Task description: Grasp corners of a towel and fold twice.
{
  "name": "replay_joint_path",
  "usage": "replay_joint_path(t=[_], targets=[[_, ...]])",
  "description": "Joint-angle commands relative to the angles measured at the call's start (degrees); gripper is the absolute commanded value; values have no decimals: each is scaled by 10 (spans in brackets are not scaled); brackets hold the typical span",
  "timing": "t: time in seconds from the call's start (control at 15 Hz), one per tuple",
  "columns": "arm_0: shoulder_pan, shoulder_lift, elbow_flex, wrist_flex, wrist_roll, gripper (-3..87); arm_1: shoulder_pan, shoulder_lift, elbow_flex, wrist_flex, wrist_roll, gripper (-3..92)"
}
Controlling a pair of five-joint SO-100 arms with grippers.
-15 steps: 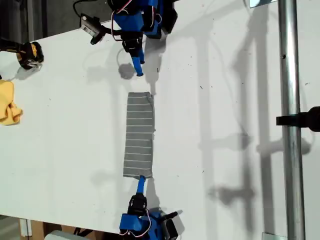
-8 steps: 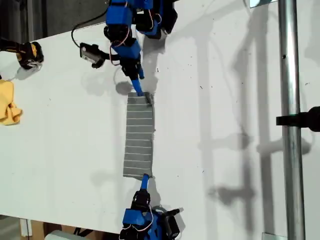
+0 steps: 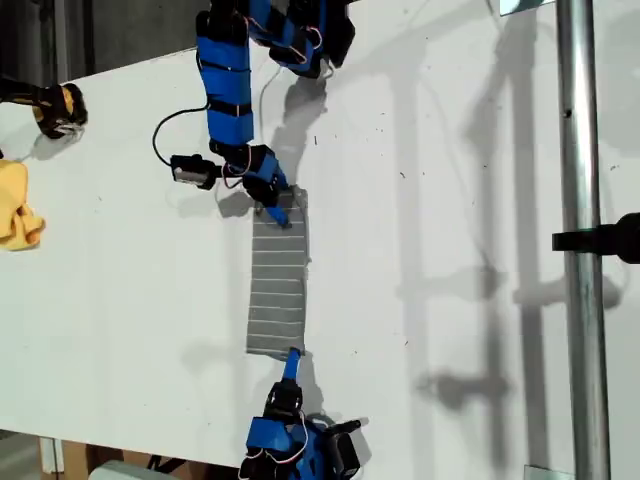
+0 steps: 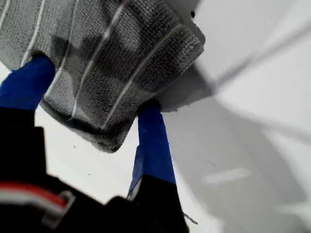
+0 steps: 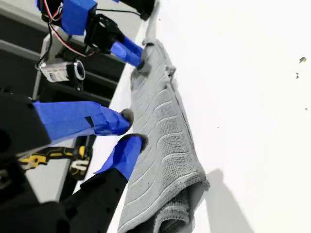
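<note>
exterior view: the change is the arm at the top. my second gripper [image 3: 275, 212] was hovering above the table at the towel's far end a second ago. now that arm has stretched out and dropped the gripper onto the towel [image 3: 278, 290], just inside its upper end.

my first gripper [image 3: 291, 358], at the bottom of the exterior view, has barely moved. it sits at the towel's lower end.

towel hasn't shifted. it lies as a narrow grey striped strip, lengthwise between the two arms, mid table [image 3: 450, 200]. the yellow cloth [image 3: 18, 215] is well apart, at the exterior view's left edge.

second wrist view: my second gripper [image 5: 132, 128] has its jaws a little apart with nothing between them. it hovers at the long edge of the towel [image 5: 165, 145], not clamped. the near end looks doubled over, so probably one fold is already in.

first wrist view: my first gripper [image 4: 95, 87] is spread wide. one finger sits each side of the towel's end and a corner [image 4: 114, 143] hangs between them. the jaws aren't closed on the towel [image 4: 121, 48]. can't tell whether the tips are under the fabric or only against it.

my read: this is approach for the second fold, and nothing is gripped at either end yet. the second gripper looks to be in from the corner rather than on it, so it may pinch only the top layer.
</note>
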Motion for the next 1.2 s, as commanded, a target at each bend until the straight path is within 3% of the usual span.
replay_joint_path(t=[0.0, 0.07, 0.27, 0.47, 0.87, 1.13], targets=[[7, 3, -30, 3, -3, 59, 9, -45, -78, 8, -11, 380], [7, 3, -33, 5, -4, 59, 11, -69, -106, 16, -18, 380], [7, 3, -37, 14, -2, 57, 10, -123, -174, 15, -33, 259], [9, 3, -43, 34, -4, 55, 18, -124, -175, 11, -33, -1], [4, 3, -51, 39, 8, 54, 25, 42, -16, 33, -39, -2], [1, 3, -52, 40, 13, 54, 33, 317, 161, 157, 6, -2]])
